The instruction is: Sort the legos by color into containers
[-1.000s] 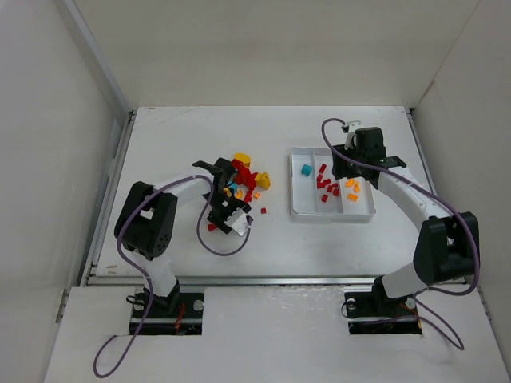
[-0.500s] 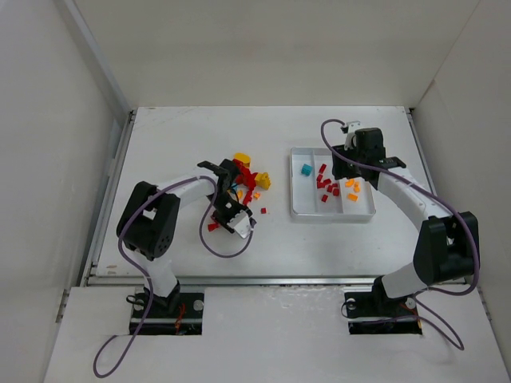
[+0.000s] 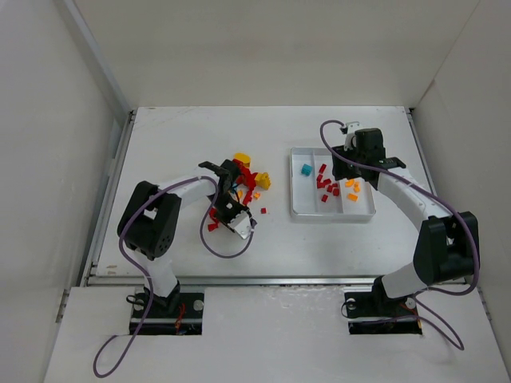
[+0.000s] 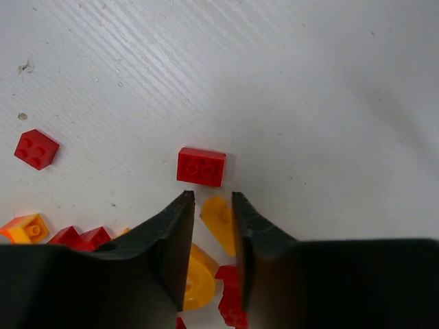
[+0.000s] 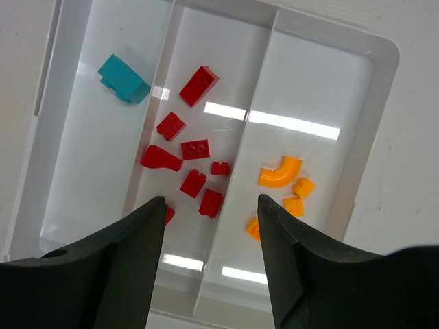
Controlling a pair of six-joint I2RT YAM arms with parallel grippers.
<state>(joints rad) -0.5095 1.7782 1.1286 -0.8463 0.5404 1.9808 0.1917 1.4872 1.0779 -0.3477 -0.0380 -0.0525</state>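
Observation:
The loose legos [image 3: 247,180], red, orange-yellow and a little teal, lie heaped left of centre. My left gripper [image 3: 236,188] [image 4: 212,196] is down in that heap, shut on an orange-yellow lego [image 4: 221,221]. A red brick [image 4: 201,167] lies just beyond its tips. The containers are three compartments of a white tray [image 3: 331,216] [image 5: 384,55]. The left one holds a teal lego [image 5: 123,79], the middle one red legos [image 5: 195,149], the right one orange legos [image 5: 280,171]. My right gripper [image 3: 350,163] [image 5: 211,199] hovers open over the tray, holding nothing.
A single red brick [image 4: 36,149] and an orange one [image 4: 24,227] lie left of my left fingers. Two small red pieces [image 3: 212,227] sit apart from the heap near my left wrist. White walls enclose the table on three sides.
My left jaws have closed from about half open onto the orange-yellow lego, and the left wrist has shifted slightly. The right arm has not moved.

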